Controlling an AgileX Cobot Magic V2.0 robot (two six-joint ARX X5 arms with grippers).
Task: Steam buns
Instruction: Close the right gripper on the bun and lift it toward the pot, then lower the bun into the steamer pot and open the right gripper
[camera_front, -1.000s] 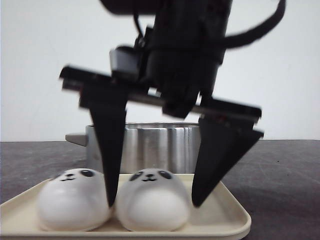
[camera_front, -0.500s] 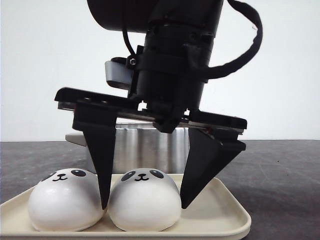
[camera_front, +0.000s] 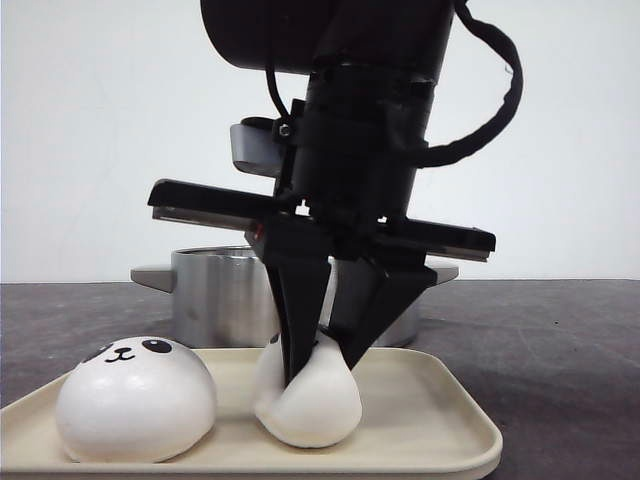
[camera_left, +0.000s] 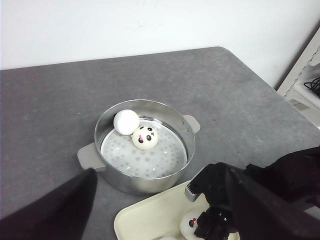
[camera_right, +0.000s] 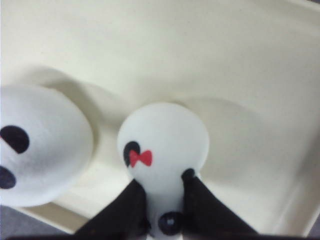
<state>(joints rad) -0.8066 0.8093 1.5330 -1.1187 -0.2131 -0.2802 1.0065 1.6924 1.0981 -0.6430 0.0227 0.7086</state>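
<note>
Pinching a bun (camera_front: 310, 400) on the tray (camera_front: 440, 440) with right gripper (camera_front: 318, 368), fingers squeezing it narrow; second bun (camera_front: 135, 398) sitting just beside it on the tray. Two more buns (camera_left: 145, 137) touching inside the steel pot (camera_left: 145, 182) on the surface (camera_left: 50, 110). Left gripper (camera_left: 160, 210) spread wide, holding nothing.

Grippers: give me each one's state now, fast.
Right gripper: shut on a bun, squeezing it over the tray.
Left gripper: open, holding nothing.
</note>
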